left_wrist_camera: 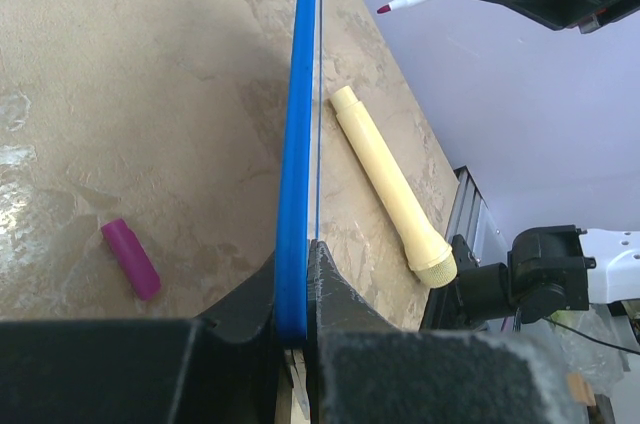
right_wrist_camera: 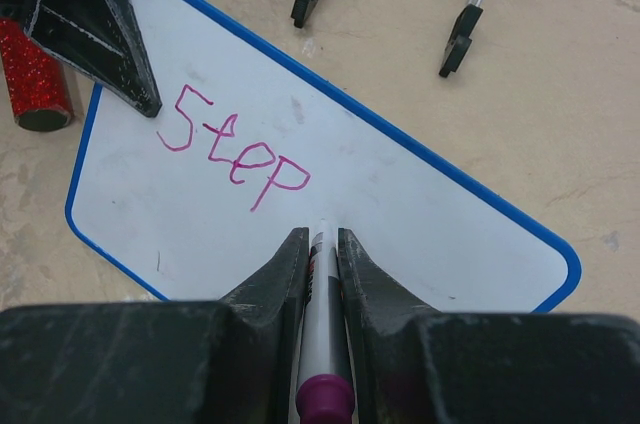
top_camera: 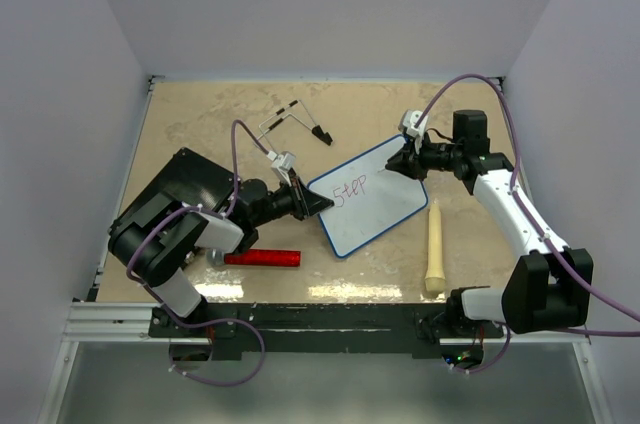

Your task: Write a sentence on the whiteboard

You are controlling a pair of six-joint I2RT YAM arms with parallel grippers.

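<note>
The whiteboard is held slantwise above the centre of the counter in the top view. The left pincer grips the blue rim at the board's left corner. The right pincer pinches a marker, its tip pointing just past "Step", the only word of the sentence written. A cream rod lies to the right of the board.

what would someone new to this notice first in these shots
The whiteboard above mid-table, with "Step" written on it in purple-pink, draws the eye first. The left claw clamps its blue rim, while the right claw grips a marker pointed just past the word. A glittery red cylinder lies by the left arm and a cream rod by the right.
</note>
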